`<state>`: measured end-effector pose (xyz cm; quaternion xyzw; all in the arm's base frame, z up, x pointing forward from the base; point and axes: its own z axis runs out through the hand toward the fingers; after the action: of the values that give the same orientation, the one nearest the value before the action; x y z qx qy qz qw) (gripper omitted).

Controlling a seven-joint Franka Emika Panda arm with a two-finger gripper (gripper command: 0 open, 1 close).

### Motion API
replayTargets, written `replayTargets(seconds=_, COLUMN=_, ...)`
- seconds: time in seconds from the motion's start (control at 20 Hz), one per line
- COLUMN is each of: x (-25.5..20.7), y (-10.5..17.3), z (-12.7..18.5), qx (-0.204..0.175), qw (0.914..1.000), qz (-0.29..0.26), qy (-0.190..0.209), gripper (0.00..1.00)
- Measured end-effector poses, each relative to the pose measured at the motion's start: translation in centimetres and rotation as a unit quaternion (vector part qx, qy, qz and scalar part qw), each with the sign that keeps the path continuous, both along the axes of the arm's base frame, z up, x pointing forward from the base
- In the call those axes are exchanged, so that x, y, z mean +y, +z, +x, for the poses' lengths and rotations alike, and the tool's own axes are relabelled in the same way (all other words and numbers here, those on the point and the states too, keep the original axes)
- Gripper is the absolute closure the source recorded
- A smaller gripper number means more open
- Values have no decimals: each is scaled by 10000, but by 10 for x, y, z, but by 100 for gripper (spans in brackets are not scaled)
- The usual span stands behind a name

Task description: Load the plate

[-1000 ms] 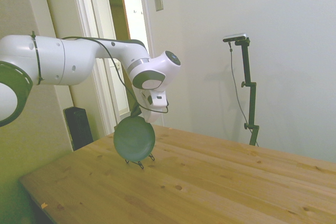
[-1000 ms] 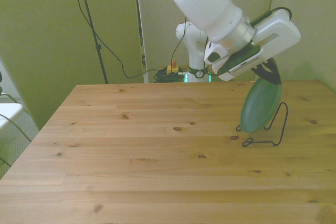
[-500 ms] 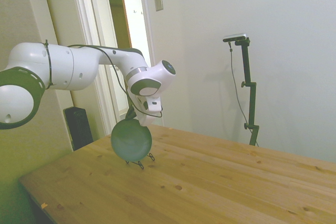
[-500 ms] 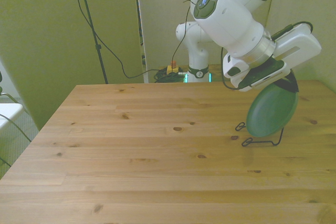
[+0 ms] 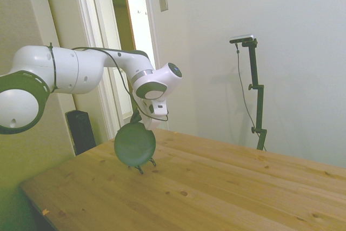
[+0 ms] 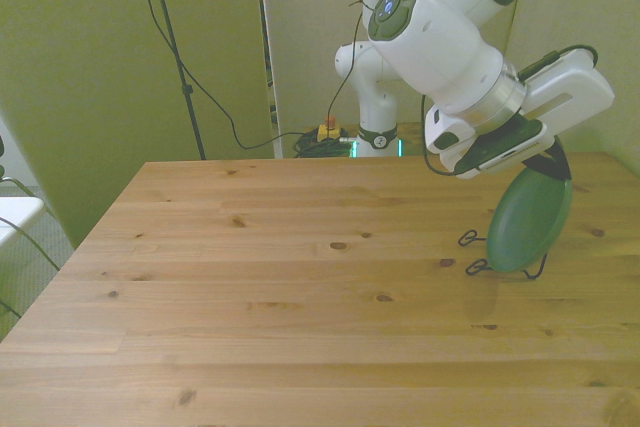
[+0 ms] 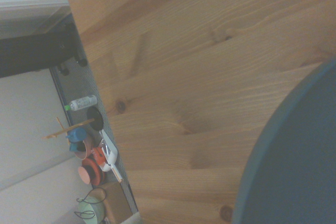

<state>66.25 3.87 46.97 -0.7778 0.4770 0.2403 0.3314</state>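
Plate stood on edge in wire stand on tabletop, sunk lower than before, more edge-on. Tool at plate's top rim; grip hidden, cannot tell.

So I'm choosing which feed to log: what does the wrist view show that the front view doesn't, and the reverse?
Only the wrist view shows clutter on the floor beyond the table's edge: a bottle and some cups. Only the front view shows the arm, the wire stand under the plate, and the cabled pole behind the table. Both show the plate and the table.
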Motion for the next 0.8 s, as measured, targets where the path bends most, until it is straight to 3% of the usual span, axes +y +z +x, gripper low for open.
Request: replayTargets(seconds=0.8, x=-7, y=5, z=1, qx=-50, qw=10000, qz=-73, qy=18, gripper=0)
